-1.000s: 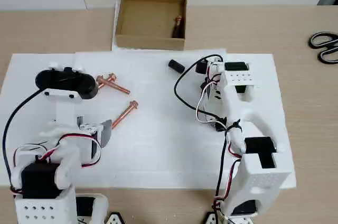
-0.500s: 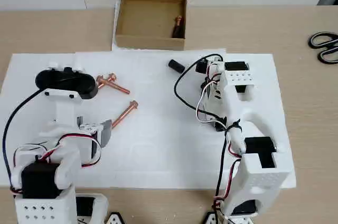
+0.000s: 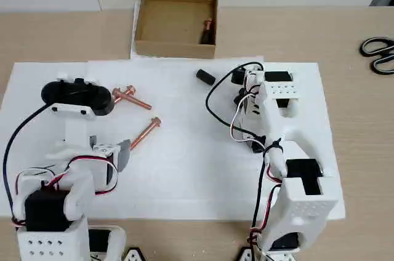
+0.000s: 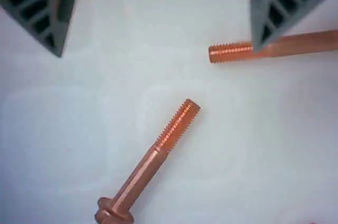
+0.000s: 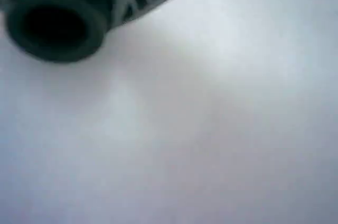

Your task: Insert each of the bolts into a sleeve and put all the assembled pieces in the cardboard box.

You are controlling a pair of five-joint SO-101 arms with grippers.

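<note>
Three copper bolts lie on the white sheet: two side by side [image 3: 130, 96] and one [image 3: 146, 133] nearer the left arm. In the left wrist view my left gripper [image 4: 163, 12] hangs open above the sheet, one bolt [image 4: 153, 163] lying below the gap and a second bolt [image 4: 280, 46] passing behind one finger. A loose black sleeve [image 3: 205, 77] rests mid-sheet. My right gripper [image 3: 239, 79] is just right of it, shut on another black sleeve [image 5: 53, 23] whose open end faces the camera. The cardboard box [image 3: 154, 21] holds one assembled piece [image 3: 208, 32].
The white sheet [image 3: 184, 168] covers most of the wooden table. Scissors [image 3: 378, 53] lie at the far right edge. The right arm's cables [image 3: 225, 119] loop over the sheet between the arms.
The right arm has shifted slightly to the right, taking its sleeve along. The left arm and the bolts have not moved.
</note>
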